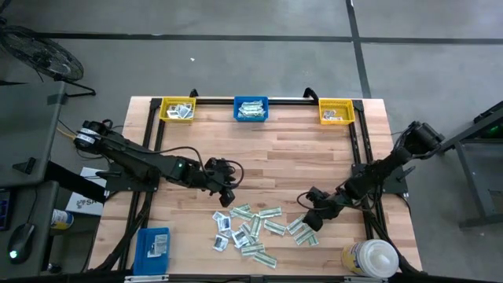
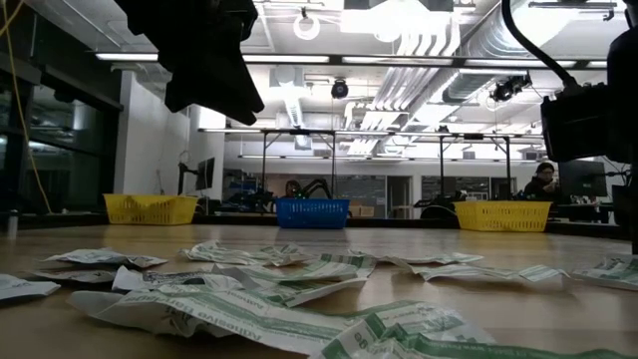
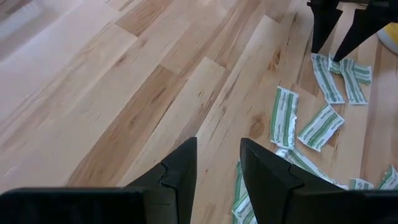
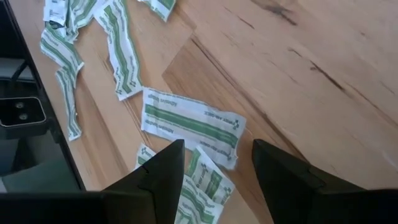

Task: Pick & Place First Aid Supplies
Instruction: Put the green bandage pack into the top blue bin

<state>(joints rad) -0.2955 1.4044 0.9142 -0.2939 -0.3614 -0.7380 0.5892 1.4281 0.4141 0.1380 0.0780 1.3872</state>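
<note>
Flat, crinkled paper packets [image 1: 253,229], green-striped and white, lie scattered low in the frame's centre on the pale plank table [image 1: 299,149]. Both the left gripper [image 1: 228,194] and right gripper [image 1: 309,222] hover spread, empty, flanking them. Yellow and blue bins [image 1: 251,109] line the top edge.

packets [image 1: 253,230] strewn at table's [image 1: 299,149] near edge, three bins [image 1: 251,109] along far edge

left end effector [image 1: 229,198] raised, fingers parted, empty; right end effector [image 1: 308,223] low, fingers parted, empty
</note>
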